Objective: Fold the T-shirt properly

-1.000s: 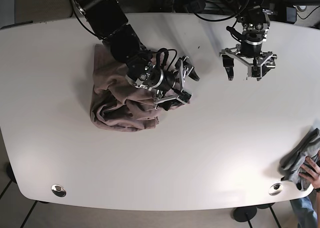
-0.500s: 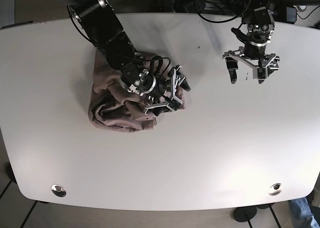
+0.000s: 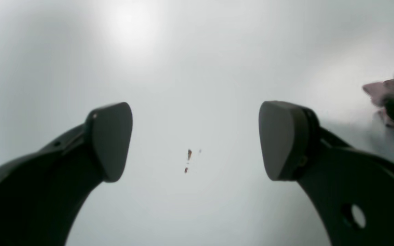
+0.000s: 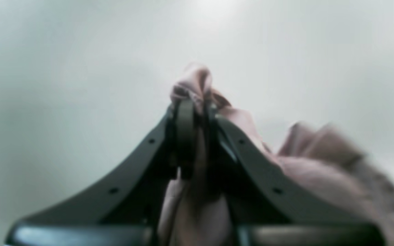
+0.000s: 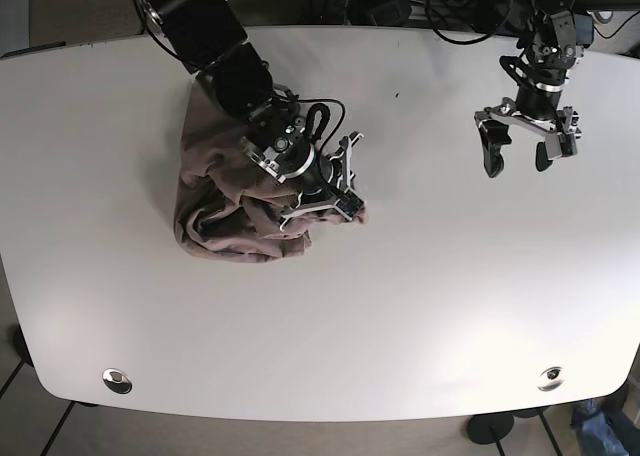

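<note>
1. The right gripper (image 5: 345,204) is pressed together on a fold of the T-shirt (image 5: 225,191). In the right wrist view its two fingers (image 4: 183,136) stand close to each other, and a pinch of pink cloth (image 4: 197,82) comes out above their tips.
2. More cloth hangs between the fingers and spreads to the right side of that view, but it is blurred there.
3. The T-shirt lies crumpled on the white desk (image 5: 420,306), in the left part of the base view, mostly under and beside the right arm (image 5: 225,61). It is a loose heap with many wrinkles.
4. The left gripper (image 5: 520,156) is spread wide and holds nothing. In the left wrist view its two pads (image 3: 109,140) are far apart, with only bare desk (image 3: 197,68) and a few small dark specks (image 3: 188,157) between them.
5. The left gripper is well apart from the T-shirt, over the right part of the desk. It does not touch the surface.
</note>
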